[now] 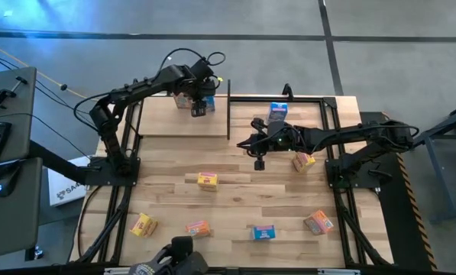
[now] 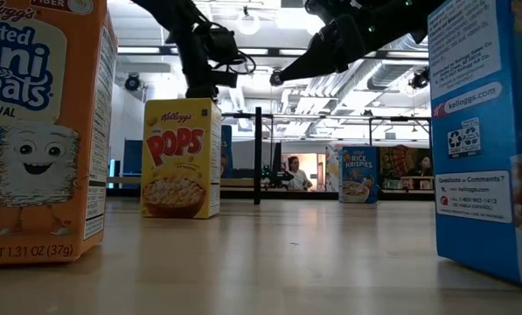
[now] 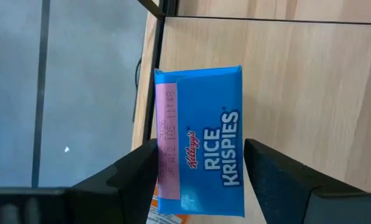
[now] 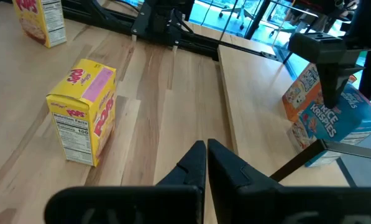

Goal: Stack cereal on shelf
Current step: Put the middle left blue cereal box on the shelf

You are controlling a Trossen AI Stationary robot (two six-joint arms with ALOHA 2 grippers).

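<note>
The shelf (image 1: 170, 124) is a light-wood board with black posts at the table's far left. On it a blue Rice Krispies cereal box (image 3: 201, 140) stands beside an orange box (image 4: 295, 93). My left gripper (image 1: 200, 107) points down over the blue box, its open fingers close beside the box's two long sides. My right gripper (image 4: 207, 152) hangs shut above the table's middle (image 1: 259, 162), holding nothing. Several more cereal boxes lie on the table. My left gripper comes from above with one finger (image 3: 138, 168) at the box's pink-labelled long side (image 3: 166, 124) and the other finger (image 3: 272, 174) at the opposite side. Whether the fingers touch the box, I cannot tell. The box stands beside the orange box.
A blue box (image 1: 278, 111) stands at the far middle. A yellow box (image 1: 207, 179) lies mid-table and another box (image 1: 303, 160) under my right arm. Several boxes lie along the near edge (image 1: 263, 231). A black post (image 1: 228, 114) borders the shelf's right side.
</note>
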